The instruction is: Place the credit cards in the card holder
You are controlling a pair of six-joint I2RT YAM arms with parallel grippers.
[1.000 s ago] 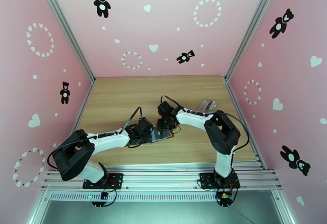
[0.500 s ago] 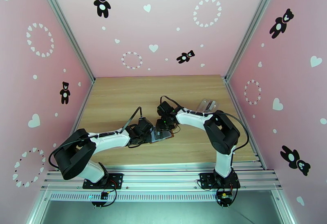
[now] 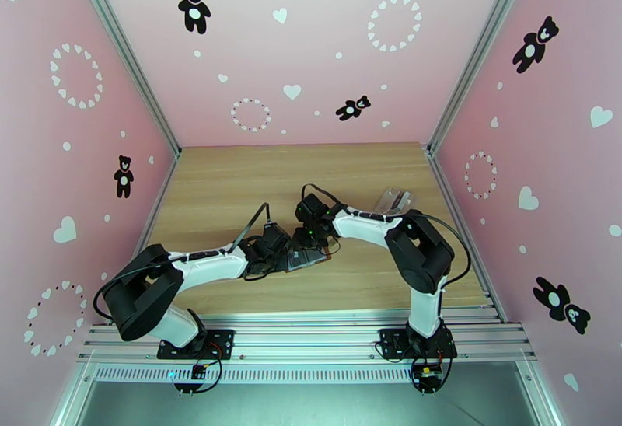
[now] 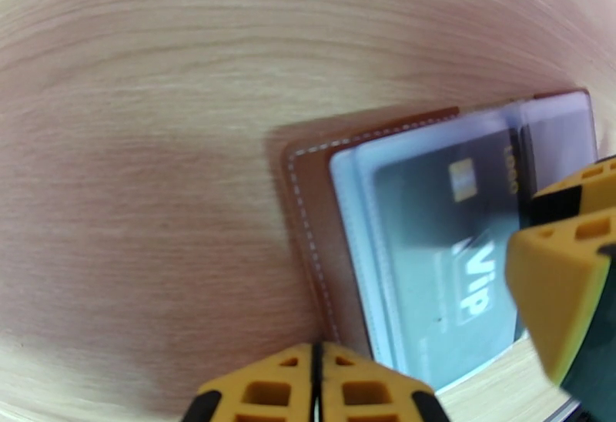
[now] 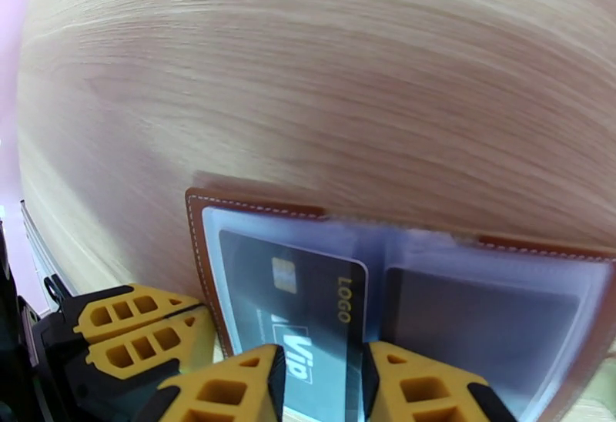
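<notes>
The card holder (image 5: 202, 262) lies open on the wood, brown with clear inner pockets, also in the left wrist view (image 4: 308, 208) and under both wrists from above (image 3: 309, 259). A dark credit card (image 5: 308, 300) marked "Vip" and "LOGO" sits in its left pocket (image 4: 439, 246). Another dark card (image 5: 477, 323) shows through the right pocket. My right gripper (image 5: 319, 385) stands partly open, its fingertips over the near edge of the Vip card. My left gripper (image 4: 316, 377) is shut, its tips against the holder's left edge (image 5: 196, 316).
A clear plastic case (image 3: 394, 200) lies at the right of the table, behind the right arm. Pink walls close in the left, right and back. Bare wood stretches beyond the holder toward the back wall.
The right wrist has edged slightly left over the holder. The left arm and the holder stay put.
</notes>
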